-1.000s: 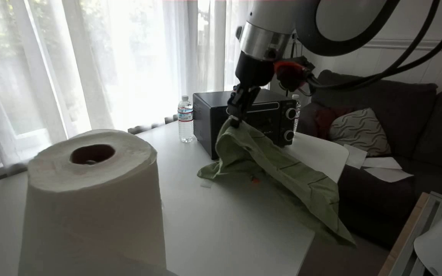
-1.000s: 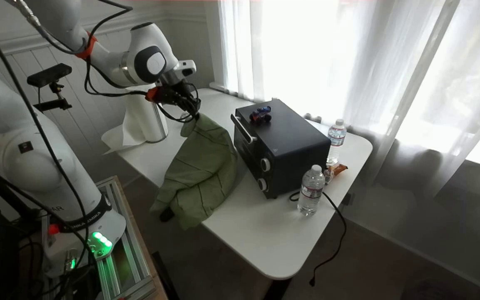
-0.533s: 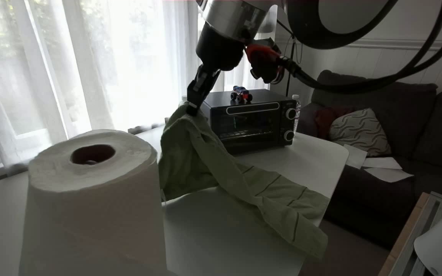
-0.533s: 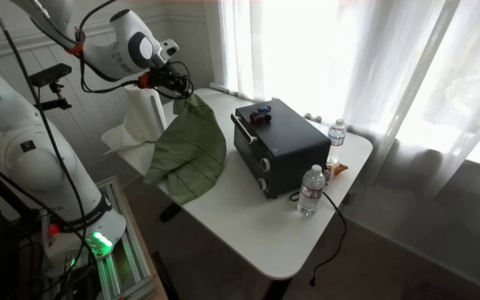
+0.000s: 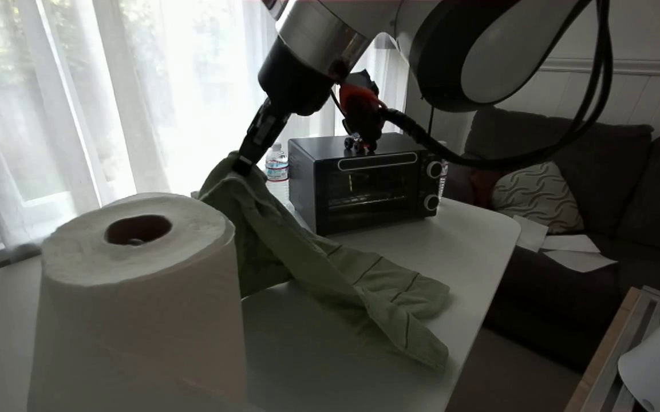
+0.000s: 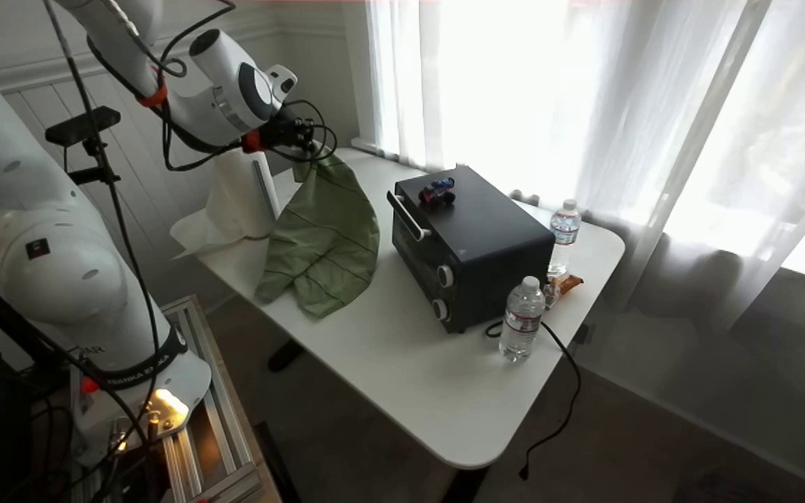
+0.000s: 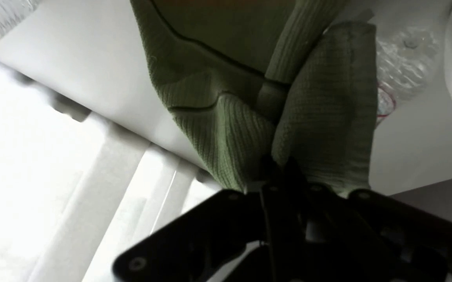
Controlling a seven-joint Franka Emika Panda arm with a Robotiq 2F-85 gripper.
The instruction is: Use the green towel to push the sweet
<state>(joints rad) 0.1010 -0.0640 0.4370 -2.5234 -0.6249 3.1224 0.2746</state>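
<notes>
We had the end effector (image 7: 281,168) clenched on a bunched fold of the green towel (image 6: 325,241), with that end raised above the table (image 6: 409,377) and the rest trailing onto it toward the near edge. We judged the ribbed cloth light, limp and hard to damage, with enough texture not to slip; it would drag readily but push poorly, since one pinch left the loose part free to buckle. A thicker wad, taken lower down, would probably have given a firmer face to push with. Farther out, in an exterior view, the paper roll (image 6: 234,195) stood on the left, near the raised end, and the toaster oven (image 6: 486,223) on the right, just apart from the cloth. Beyond it, far right, an orange wrapper (image 6: 568,283) lay between the near water bottle (image 6: 522,321) and the far water bottle (image 6: 565,227). We could not tell whether that was the sweet, or whether the blurred orange-brown patch (image 7: 229,2) topping the wrist view was.
</notes>
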